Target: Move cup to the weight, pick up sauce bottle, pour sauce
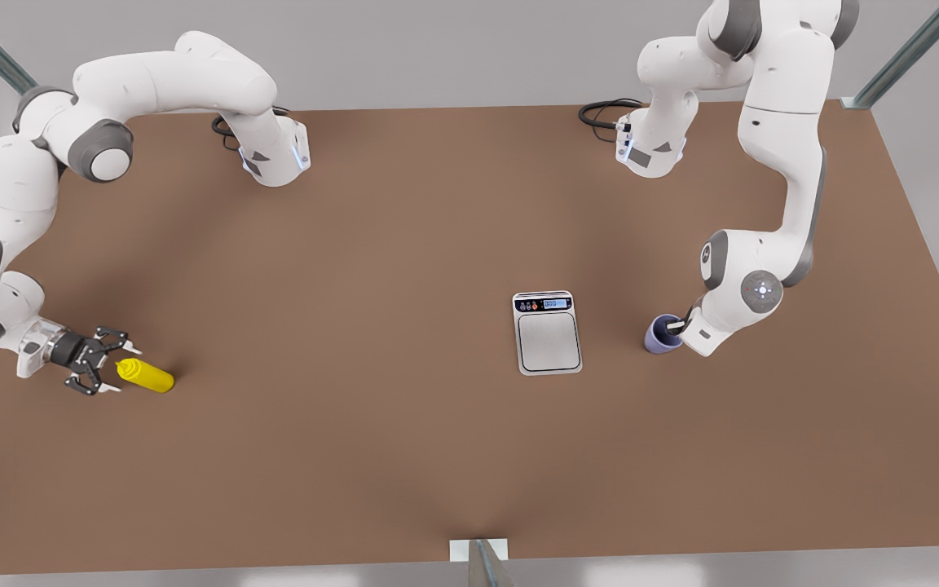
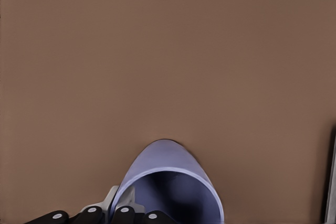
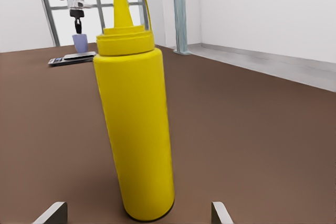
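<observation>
**Cup gripped beside the scale, bottle waiting at the far end**

While the weight (image 1: 548, 333) sits flat near the middle of the brown table (image 1: 355, 456), everything else is easiest to place off it. The cup (image 1: 663, 334) stands upright on the table just off the scale's side toward the front view's right, near it but not touching and not on the grey plate. The left gripper (image 1: 680, 325) comes down at the cup's rim on the side facing away from the scale; in the left wrist view one finger (image 2: 127, 204) dips inside the cup (image 2: 168, 182) against the wall with the rest outside, so it looks pinched on the wall, closed down to about wall thickness.

Way off on the other side of the scale, toward the front view's left, the sauce bottle (image 1: 146, 375) stands upright on the table, nozzle up. The right gripper (image 1: 107, 371) sits low beside it, on the side away from the scale, jaws spread wide and holding nothing. In the right wrist view the two fingertips (image 3: 52, 213) flank the bottle (image 3: 135, 129) with clear gaps either side.
</observation>
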